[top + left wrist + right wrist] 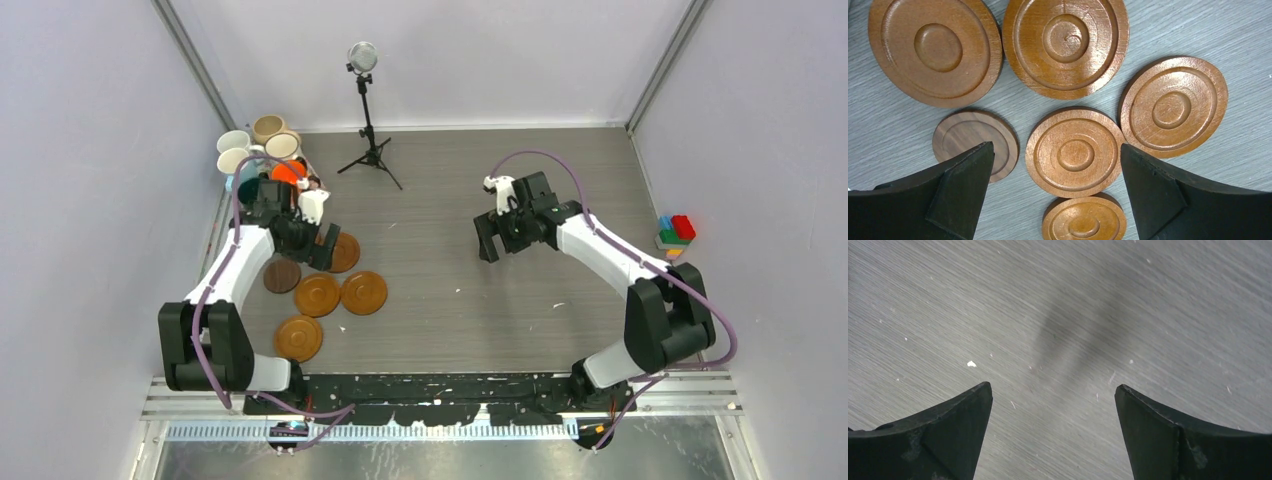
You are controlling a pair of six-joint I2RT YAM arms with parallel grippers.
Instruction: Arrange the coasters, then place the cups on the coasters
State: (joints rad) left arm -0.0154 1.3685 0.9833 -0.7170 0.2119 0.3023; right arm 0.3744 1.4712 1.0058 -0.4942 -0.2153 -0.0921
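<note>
Several round brown wooden coasters lie on the table's left part, among them one (317,295), another (364,292), a near one (298,338) and a smaller dark coaster (282,276). My left gripper (312,248) hangs open above them, holding nothing. In the left wrist view my left gripper (1055,150) frames a mid coaster (1074,152), with the small dark coaster (970,140) beside its left finger. The cups stand clustered at the back left: a white cup (233,141), a beige cup (268,127) and an orange cup (288,172) show. My right gripper (497,243) (1053,387) is open over bare table.
A small black tripod with a round head (366,120) stands at the back middle. Coloured bricks (675,232) sit off the table's right edge. Walls close in the left, right and far sides. The left arm partly covers the cups and one coaster (346,252).
</note>
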